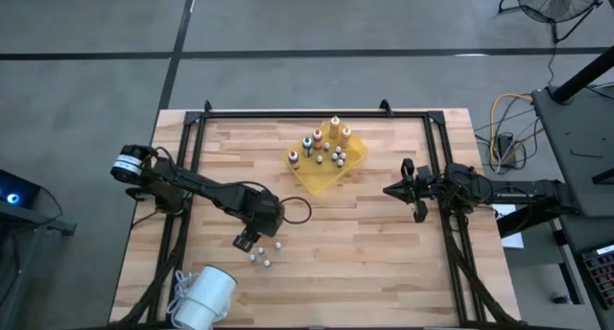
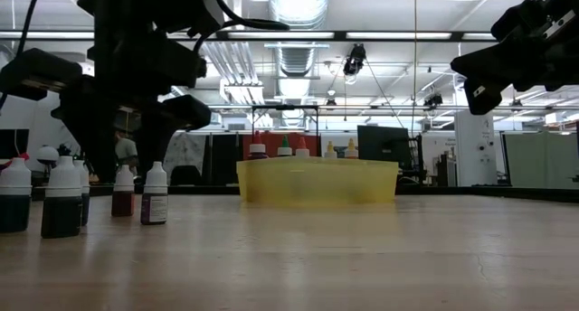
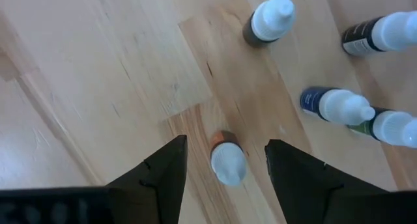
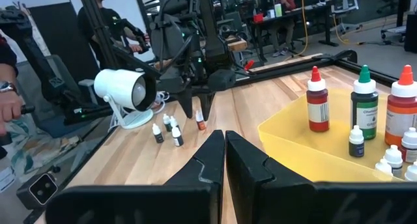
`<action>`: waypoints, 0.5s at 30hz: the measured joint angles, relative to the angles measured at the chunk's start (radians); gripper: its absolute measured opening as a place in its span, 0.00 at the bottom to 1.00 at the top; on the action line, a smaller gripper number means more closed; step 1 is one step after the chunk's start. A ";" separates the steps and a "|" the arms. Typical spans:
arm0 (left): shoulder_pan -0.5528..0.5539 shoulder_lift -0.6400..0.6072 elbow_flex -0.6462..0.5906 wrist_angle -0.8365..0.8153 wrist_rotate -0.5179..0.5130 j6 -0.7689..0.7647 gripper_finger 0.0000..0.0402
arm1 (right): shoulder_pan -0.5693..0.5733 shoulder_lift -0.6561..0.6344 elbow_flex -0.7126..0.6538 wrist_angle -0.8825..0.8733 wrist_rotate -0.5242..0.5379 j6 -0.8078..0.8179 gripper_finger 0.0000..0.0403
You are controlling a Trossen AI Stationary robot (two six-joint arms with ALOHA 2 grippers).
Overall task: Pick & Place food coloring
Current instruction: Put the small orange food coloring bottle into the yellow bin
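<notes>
Straddling one small white-capped bottle (image 3: 228,160) with my left pincer (image 3: 225,165), fingers spread, one on each side, not touching it yet. Nothing held. The bottle stands upright on the worktop (image 1: 384,253), orange-brown body under a rounded white cap.

Risks, as I judge them:
- Bottle sits about midway between the fingers; closing off-centre could tip it. It's light plastic with a narrow base, so it'll topple easily.
- Smooth rounded cap: if I pinch there instead of the body, it could squirt out.
- Four neighbours (image 3: 345,107) stand near, same white caps and dark bodies. A sideways nudge could knock them down.
- Glossy wood planks give little friction to stop a skid.

Destination looks like the yellow tray (image 1: 351,167), translucent thin-walled plastic, well apart toward the far side. It already carries taller bottles with pointed coloured caps (image 4: 318,99), red, green and orange, plus small white-capped ones. Crowded, so a careless drop could bowl those over.

Right pincer (image 4: 225,140) is clenched, empty, hovering beside the tray. White lamp (image 1: 206,296) sits at the near edge, near my arm's swing.
</notes>
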 joint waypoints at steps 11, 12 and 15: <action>0.001 0.000 0.000 0.003 0.000 0.000 0.37 | 0.000 0.000 0.000 0.000 0.000 0.000 0.02; 0.001 0.000 0.000 0.003 0.000 0.002 0.35 | 0.000 0.000 0.000 0.000 0.000 0.000 0.02; 0.001 0.000 0.000 0.002 0.001 0.008 0.32 | 0.000 0.000 0.000 0.000 0.000 0.000 0.02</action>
